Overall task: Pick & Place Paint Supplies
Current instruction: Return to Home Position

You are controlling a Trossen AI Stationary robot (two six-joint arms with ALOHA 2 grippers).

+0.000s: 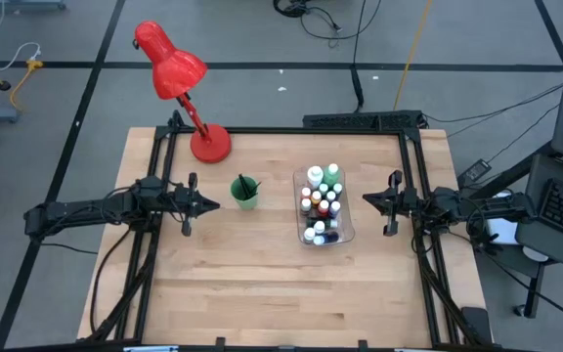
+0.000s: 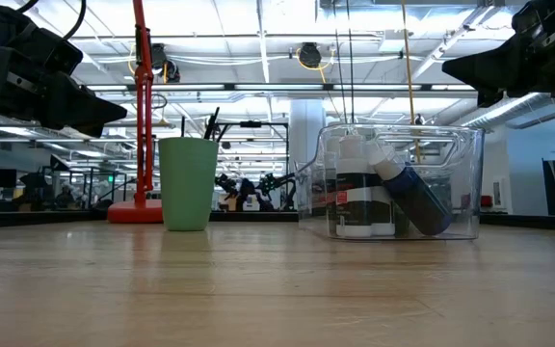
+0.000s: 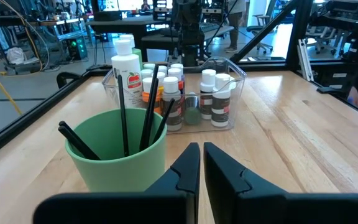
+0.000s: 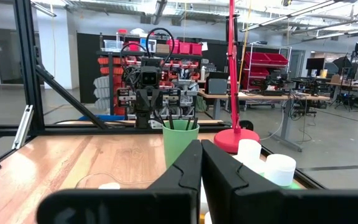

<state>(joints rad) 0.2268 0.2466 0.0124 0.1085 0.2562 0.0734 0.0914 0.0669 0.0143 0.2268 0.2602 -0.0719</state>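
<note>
Bottles (image 1: 320, 203) in clear bin (image 1: 298, 211) right of table (image 1: 262, 284) centre, brushes (image 1: 246, 184) in green cup (image 1: 245, 196), your left gripper (image 1: 211, 204) and right gripper (image 1: 368, 198) closed, empty, at side edges

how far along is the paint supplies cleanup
Finished. Done: the paint bottles sit in the transparent bin and the brushes stand in the green cup. In hand: nothing; the left gripper and right gripper are shut and empty, raised at the table's sides. Left: no loose supplies show on the table, only the red lamp.
</note>
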